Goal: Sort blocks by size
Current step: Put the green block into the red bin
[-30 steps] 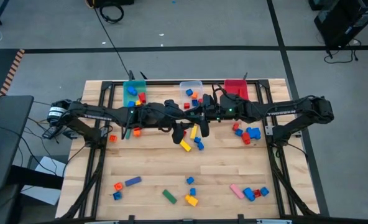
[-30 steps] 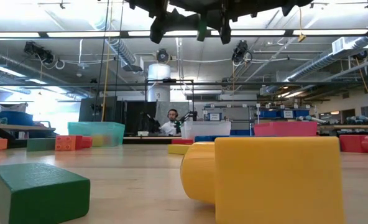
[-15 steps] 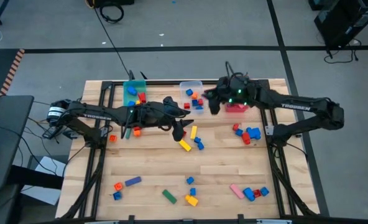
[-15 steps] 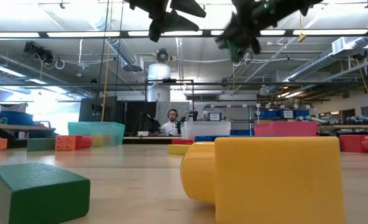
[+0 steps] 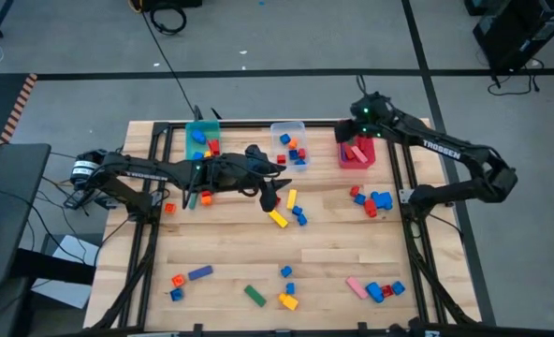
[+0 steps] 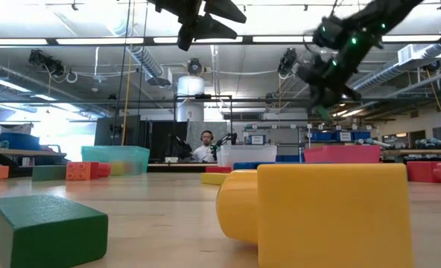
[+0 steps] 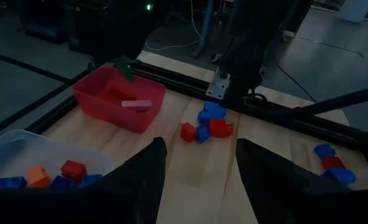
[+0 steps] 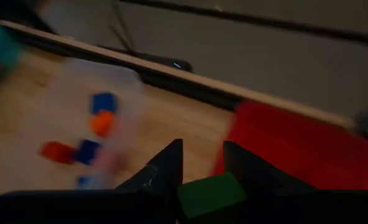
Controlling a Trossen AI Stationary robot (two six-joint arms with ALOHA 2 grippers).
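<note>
We see a green block (image 8: 210,194) pinched in the right gripper (image 8: 202,163), above the red bin (image 5: 356,153) at table's back edge. Left gripper (image 7: 196,168) hangs w/ jaws apart, empty, mid-table near the clear bin (image 5: 289,136).

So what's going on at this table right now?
A two-armed robot is sorting toy blocks into three bins at the table's far edge. The right gripper holds a green block above the red bin, which already holds a few blocks. The left gripper hangs open and empty over the middle of the table, near the clear bin. Many blocks are scattered on the wood, unsorted.
</note>
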